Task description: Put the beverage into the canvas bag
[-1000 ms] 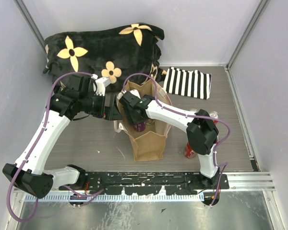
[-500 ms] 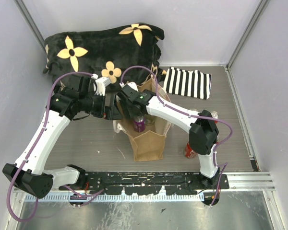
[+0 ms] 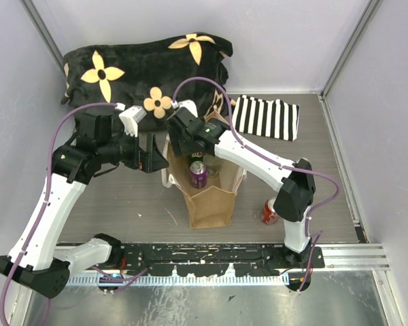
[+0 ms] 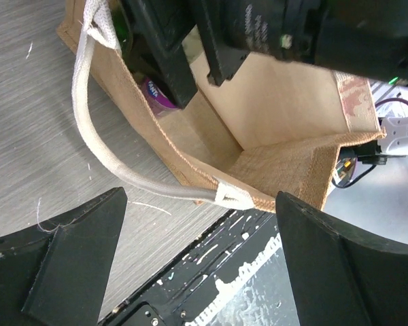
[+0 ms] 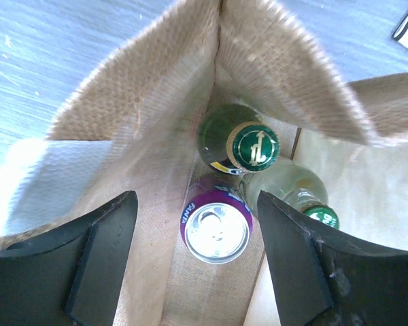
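The tan canvas bag [image 3: 211, 197] stands open mid-table. A purple Fanta can [image 3: 198, 174] stands inside it beside a dark green bottle [image 5: 239, 144] and a clear bottle [image 5: 296, 190]. My right gripper [image 3: 192, 151] hangs open and empty over the bag's far rim; in its wrist view [image 5: 197, 197] the can [image 5: 216, 227] lies straight below between the fingers, untouched. My left gripper [image 3: 153, 155] is open and empty just left of the bag, by the white handle [image 4: 88, 136]. In its wrist view [image 4: 200, 197] the bag [image 4: 285, 102] and the can [image 4: 156, 92] show.
A red can [image 3: 269, 212] stands on the table right of the bag, by the right arm. A black-and-white striped cloth [image 3: 265, 117] lies at the back right. A black flowered blanket [image 3: 149, 68] fills the back left. A black rail [image 3: 217, 255] runs along the near edge.
My right gripper let go of the purple can inside the bag and rose toward the far rim. My left gripper stayed open and rose a little by the bag's edge.
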Robot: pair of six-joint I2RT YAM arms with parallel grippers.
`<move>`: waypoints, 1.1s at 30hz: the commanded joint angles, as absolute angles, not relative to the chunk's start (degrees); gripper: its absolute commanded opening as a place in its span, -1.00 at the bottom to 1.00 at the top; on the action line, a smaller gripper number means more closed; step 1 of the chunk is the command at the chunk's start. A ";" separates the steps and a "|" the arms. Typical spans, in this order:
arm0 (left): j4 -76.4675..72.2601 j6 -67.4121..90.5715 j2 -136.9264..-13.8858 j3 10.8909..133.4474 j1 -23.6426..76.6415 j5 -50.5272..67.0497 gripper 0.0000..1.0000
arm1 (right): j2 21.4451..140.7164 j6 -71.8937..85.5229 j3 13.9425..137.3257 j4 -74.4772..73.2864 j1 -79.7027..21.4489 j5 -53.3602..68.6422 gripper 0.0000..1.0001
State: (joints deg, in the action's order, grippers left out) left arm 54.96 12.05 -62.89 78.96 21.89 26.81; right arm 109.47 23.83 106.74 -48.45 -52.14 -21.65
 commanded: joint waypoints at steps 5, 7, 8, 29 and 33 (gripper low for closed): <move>60.15 1.88 -57.61 75.76 21.63 25.95 0.96 | 100.12 26.07 115.39 -48.75 -52.46 -28.77 0.54; 60.81 0.94 -57.23 75.49 21.62 25.08 0.96 | 97.51 26.46 115.82 -49.35 -52.39 -32.04 0.54; 60.80 0.85 -57.22 75.50 21.67 24.79 0.96 | 95.59 26.79 115.32 -49.39 -52.38 -34.54 0.54; 65.05 -9.24 -68.84 87.12 21.65 20.04 0.96 | 90.48 30.90 103.94 -60.49 -17.64 -16.38 0.60; 64.66 -9.75 -70.32 87.37 21.60 19.82 0.96 | 92.46 28.42 101.30 -62.69 -15.53 -13.48 0.62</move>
